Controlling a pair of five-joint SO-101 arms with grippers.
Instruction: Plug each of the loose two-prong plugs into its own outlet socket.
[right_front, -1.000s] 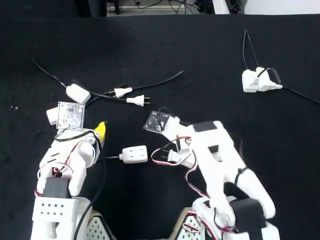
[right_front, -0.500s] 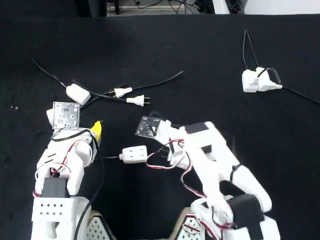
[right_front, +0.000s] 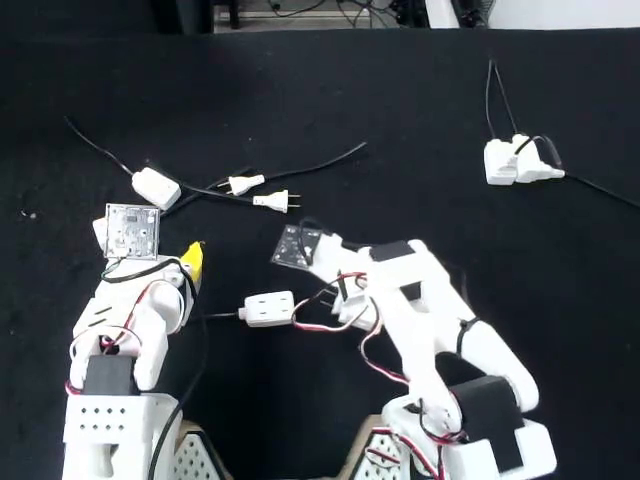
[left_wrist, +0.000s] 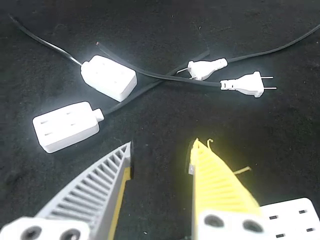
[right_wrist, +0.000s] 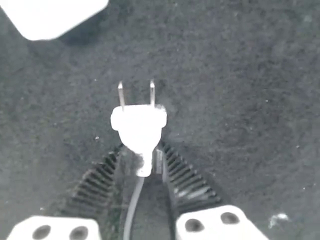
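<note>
The right pincer (right_wrist: 140, 150) is clenched on a white two-prong plug (right_wrist: 138, 124). Its prongs point toward the white rectangular outlet block (right_front: 269, 308) close by, not yet inserted. The left pincer (left_wrist: 162, 145) hangs released above the black desk (right_front: 420, 100). Beyond it lie a short white loose plug (right_front: 243, 184) and a longer white loose plug (right_front: 274, 201), both unplugged. Farthest off, a white corded plug (right_front: 537, 170) appears already seated in its white socket (right_front: 500, 160).
</note>
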